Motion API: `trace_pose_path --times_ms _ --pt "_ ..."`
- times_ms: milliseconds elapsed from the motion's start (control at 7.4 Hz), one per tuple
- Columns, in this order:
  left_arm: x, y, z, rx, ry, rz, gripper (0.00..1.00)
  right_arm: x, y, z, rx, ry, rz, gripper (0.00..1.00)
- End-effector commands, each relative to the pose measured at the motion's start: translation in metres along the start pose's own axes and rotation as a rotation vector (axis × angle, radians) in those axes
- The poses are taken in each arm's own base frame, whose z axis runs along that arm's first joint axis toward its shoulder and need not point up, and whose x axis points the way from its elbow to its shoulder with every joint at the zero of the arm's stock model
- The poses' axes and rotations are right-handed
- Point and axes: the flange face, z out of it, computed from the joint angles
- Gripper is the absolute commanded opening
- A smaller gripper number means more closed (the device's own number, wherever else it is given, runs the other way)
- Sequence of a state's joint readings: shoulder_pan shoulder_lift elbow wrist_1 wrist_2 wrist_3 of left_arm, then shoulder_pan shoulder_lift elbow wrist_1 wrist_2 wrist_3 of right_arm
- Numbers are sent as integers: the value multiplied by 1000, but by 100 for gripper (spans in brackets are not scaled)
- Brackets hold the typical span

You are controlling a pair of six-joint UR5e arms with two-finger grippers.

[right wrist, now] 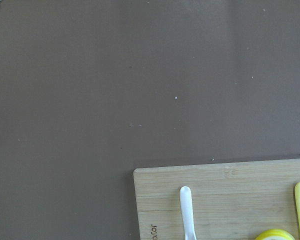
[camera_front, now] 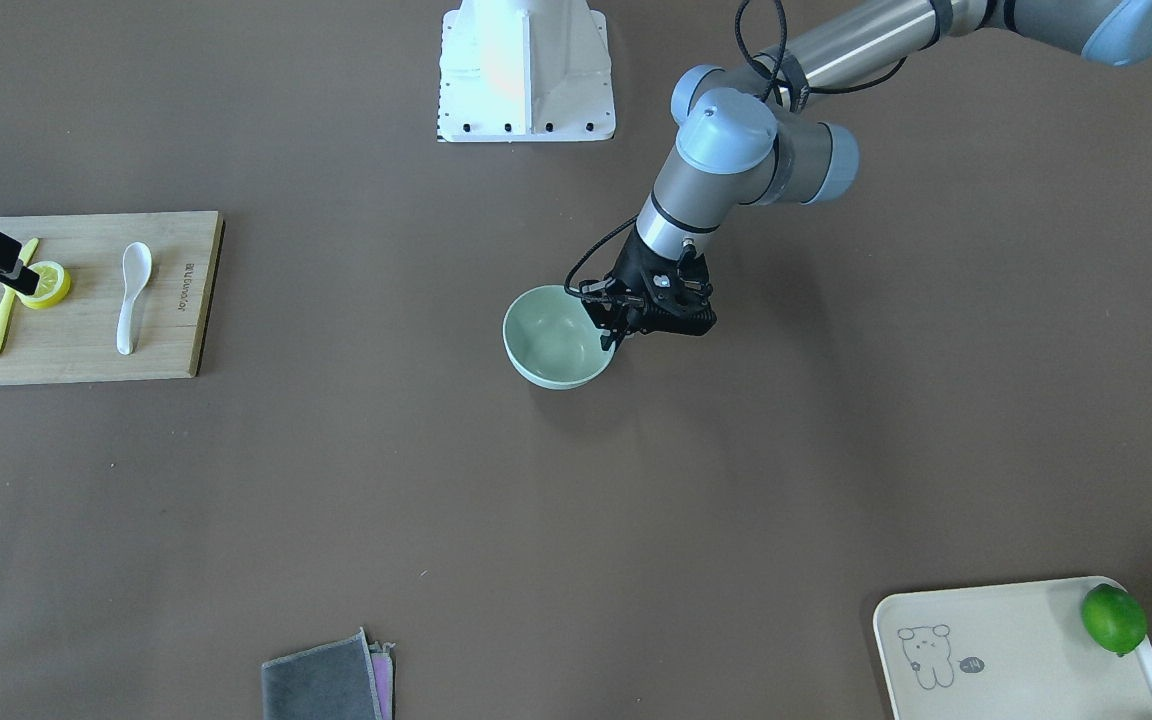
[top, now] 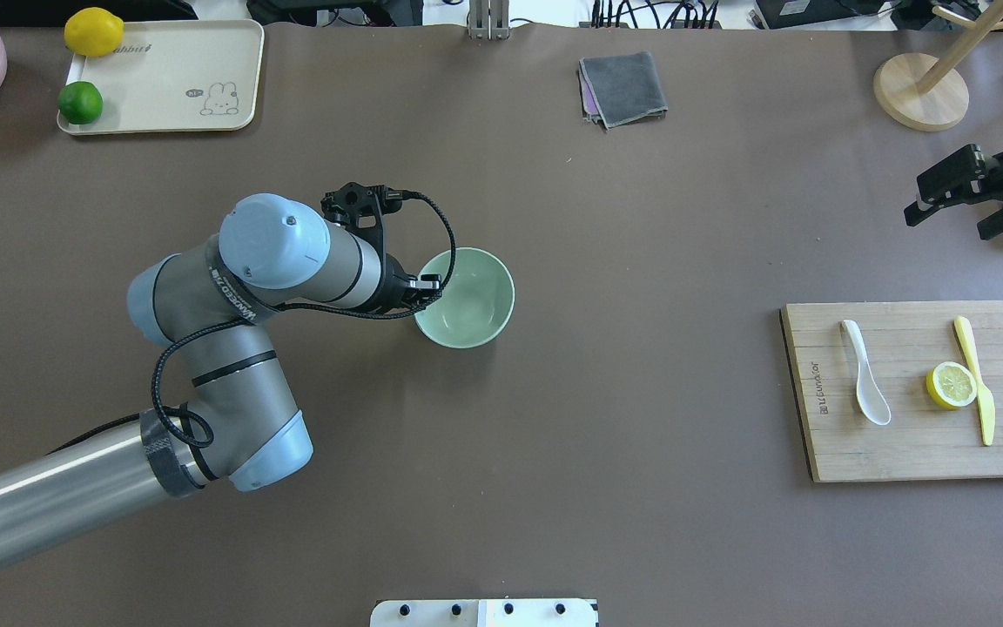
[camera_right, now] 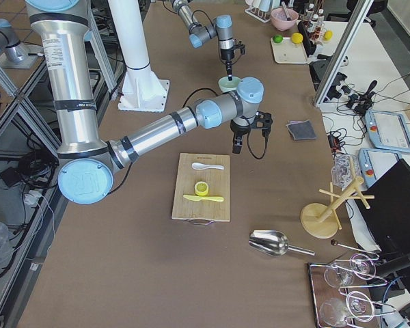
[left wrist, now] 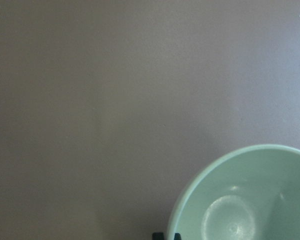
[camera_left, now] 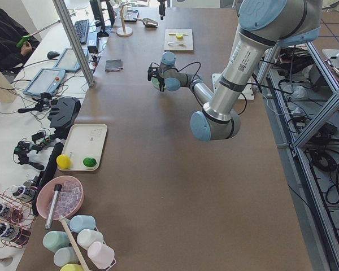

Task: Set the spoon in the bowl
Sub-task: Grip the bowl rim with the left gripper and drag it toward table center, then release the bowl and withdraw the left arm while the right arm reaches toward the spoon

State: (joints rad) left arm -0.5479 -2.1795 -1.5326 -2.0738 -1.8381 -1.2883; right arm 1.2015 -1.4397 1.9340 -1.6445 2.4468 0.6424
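Observation:
The white spoon (top: 865,372) lies on a wooden cutting board (top: 902,444) at the right of the table; it also shows in the front view (camera_front: 132,297) and its handle in the right wrist view (right wrist: 187,212). The mint-green bowl (top: 471,305) is held upright and empty just above mid-table. My left gripper (top: 426,292) is at the bowl's (camera_front: 548,345) rim, with its jaws closed on the rim, one finger inside. The rim fills the lower right of the left wrist view (left wrist: 190,200). My right gripper (top: 947,218) hangs open and empty, above the table beyond the board.
A lemon half (top: 952,384) and a yellow plastic knife (top: 976,383) share the board with the spoon. A cream tray (top: 171,70) with a lime and a lemon sits far left. A grey cloth (top: 623,87) and a wooden stand (top: 919,91) lie along the far edge.

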Motion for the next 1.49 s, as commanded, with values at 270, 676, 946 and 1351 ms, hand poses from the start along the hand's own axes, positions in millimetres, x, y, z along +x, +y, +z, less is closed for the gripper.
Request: trace_pose_path --times_ms 270,676,946,1351 --pt "14 14 4 -10 16 10 97 -10 4 13 -22 6 -10 100" --pt "-2 -32 -53 48 61 -7 98 -22 12 48 -40 83 -49 100" --pt "-76 -96 -113 60 47 58 98 -22 14 86 -74 146 -61 100" --pt "-160 -99 -143 110 -37 183 98 -31 29 112 -122 164 -93 100"
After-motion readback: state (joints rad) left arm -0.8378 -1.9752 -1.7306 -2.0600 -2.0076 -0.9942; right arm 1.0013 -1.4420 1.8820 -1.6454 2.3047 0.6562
